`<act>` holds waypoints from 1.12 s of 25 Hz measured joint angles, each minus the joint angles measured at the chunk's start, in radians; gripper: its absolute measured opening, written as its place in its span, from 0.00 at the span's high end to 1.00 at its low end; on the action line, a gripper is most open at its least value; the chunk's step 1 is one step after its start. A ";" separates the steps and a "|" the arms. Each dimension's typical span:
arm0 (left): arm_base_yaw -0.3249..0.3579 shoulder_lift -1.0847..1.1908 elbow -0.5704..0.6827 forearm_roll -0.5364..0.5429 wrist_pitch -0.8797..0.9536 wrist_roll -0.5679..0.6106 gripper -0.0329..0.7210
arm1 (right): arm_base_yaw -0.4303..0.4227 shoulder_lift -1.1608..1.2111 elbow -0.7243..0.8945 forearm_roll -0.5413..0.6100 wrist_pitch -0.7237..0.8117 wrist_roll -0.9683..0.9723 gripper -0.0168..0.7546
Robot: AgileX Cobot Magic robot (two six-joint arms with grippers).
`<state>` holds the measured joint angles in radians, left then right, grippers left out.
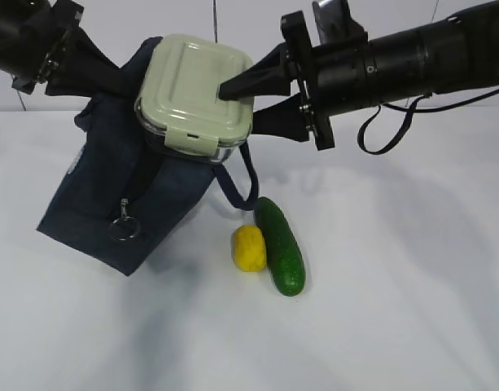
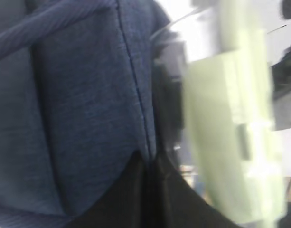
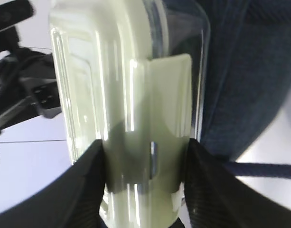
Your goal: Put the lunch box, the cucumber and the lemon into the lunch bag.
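The navy lunch bag (image 1: 111, 204) hangs tilted at the left, its lower edge on the table. My left gripper (image 1: 111, 72) is shut on the bag's upper fabric. In the left wrist view its jaws (image 2: 149, 159) meet on a seam of the bag (image 2: 88, 109), and the lunch box (image 2: 221, 142) is a blur just to the right. My right gripper (image 1: 237, 106) holds the sage-lidded lunch box (image 1: 196, 90) in the air, tilted, over the bag's top. Its fingers (image 3: 88, 190) clamp the lunch box (image 3: 117, 95) on both sides. The lemon (image 1: 249, 248) and cucumber (image 1: 280, 244) lie touching on the table.
A metal ring pull (image 1: 123, 228) dangles on the bag's front face. One loop handle (image 1: 237, 191) hangs down toward the cucumber, and its strap (image 3: 259, 170) also shows in the right wrist view. The white table (image 1: 396, 309) stretches out in front and to the right.
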<state>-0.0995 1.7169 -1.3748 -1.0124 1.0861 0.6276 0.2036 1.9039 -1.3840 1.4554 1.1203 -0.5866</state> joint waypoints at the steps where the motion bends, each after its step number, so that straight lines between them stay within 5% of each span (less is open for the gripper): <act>1: 0.000 -0.003 0.000 -0.002 0.000 0.002 0.96 | 0.000 0.014 0.000 0.000 0.000 0.000 0.50; 11: 0.000 -0.021 0.000 -0.023 0.020 0.030 0.96 | 0.000 0.098 0.000 0.006 -0.027 -0.009 0.50; 28: 0.000 0.068 -0.002 -0.264 0.100 0.120 0.96 | 0.012 0.140 -0.027 0.128 -0.020 -0.088 0.50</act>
<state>-0.0995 1.7845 -1.3763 -1.2769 1.1863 0.7477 0.2157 2.0434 -1.4112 1.5837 1.0999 -0.6750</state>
